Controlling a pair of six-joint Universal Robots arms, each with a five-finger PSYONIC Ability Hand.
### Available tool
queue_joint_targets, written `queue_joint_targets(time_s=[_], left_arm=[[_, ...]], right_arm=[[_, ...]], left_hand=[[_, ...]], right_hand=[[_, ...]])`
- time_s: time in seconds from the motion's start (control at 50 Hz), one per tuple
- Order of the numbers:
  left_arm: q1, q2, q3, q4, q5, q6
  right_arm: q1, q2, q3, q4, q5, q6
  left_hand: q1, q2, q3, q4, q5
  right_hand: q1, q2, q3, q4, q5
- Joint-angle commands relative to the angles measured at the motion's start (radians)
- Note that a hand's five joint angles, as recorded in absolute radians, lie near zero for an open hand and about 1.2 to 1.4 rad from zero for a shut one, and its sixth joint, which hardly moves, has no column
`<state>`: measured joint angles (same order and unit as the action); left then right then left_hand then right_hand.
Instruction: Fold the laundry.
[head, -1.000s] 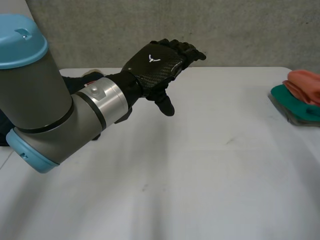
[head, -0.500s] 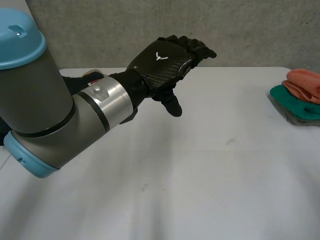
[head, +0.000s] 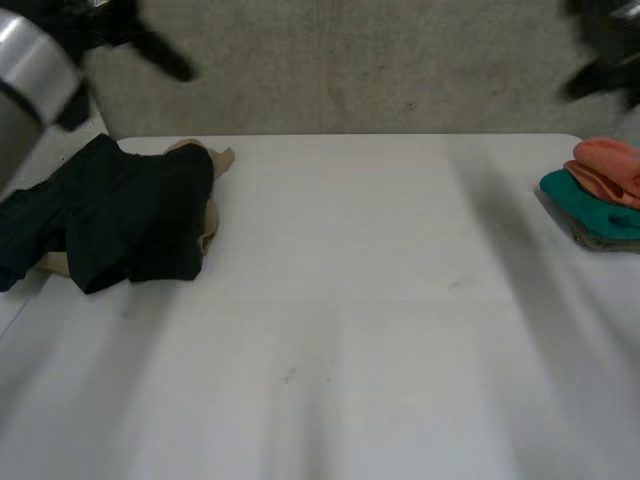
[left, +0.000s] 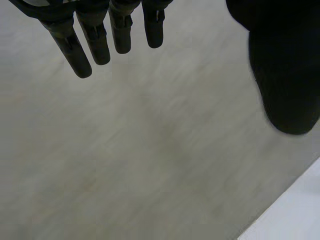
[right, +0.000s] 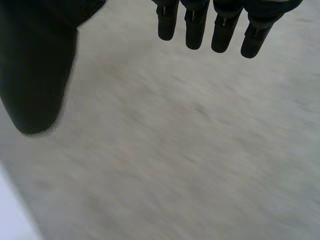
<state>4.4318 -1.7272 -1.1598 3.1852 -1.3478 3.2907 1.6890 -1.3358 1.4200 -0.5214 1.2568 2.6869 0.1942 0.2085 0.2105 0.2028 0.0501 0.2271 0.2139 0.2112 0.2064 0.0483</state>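
A crumpled black garment (head: 120, 215) lies at the table's left edge, on top of a tan cloth (head: 212, 160) that pokes out at its far side. My left hand (head: 150, 45) is raised high above and behind this pile, well off the table. In the left wrist view its fingers (left: 95, 40) are straight and spread from the thumb, with nothing in them. My right hand (head: 600, 50) hangs high at the far right, above the folded stack. Its fingers (right: 220, 25) are likewise straight and empty.
At the right edge of the white table (head: 380, 300) sits a stack of folded clothes (head: 600, 195): orange on top, teal below, grey at the bottom. A grey wall runs behind the table.
My left arm has swung up and back to the far left, uncovering the black garment. The right hand has come into sight at the upper right.
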Motion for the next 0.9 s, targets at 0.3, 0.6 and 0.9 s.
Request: queue_joint_targets(time_s=[0.3,0.6,0.9], left_arm=[[0.334,-0.745,0.187,0.071,0.259,0.461],[0.207,-0.449,0.103,0.254,0.116,0.192],[-0.219,-0.184,0.058,0.466,0.107,-0.285]], right_arm=[[0.219,0.101,0.385,0.100,-0.030,-0.213],[0.176,0.090,0.425,0.086,-0.030,-0.213],[0.126,0.009,0.416,0.070,0.091,-0.145]], left_hand=[[0.224,0.210,0.208,0.215,0.193],[1.202,1.188,1.186,1.193,1.172],[1.202,1.188,1.186,1.193,1.172]], right_hand=[[-0.053,-0.039,-0.037,-0.032,-0.048],[-0.053,-0.039,-0.037,-0.032,-0.048],[-0.053,-0.039,-0.037,-0.032,-0.048]])
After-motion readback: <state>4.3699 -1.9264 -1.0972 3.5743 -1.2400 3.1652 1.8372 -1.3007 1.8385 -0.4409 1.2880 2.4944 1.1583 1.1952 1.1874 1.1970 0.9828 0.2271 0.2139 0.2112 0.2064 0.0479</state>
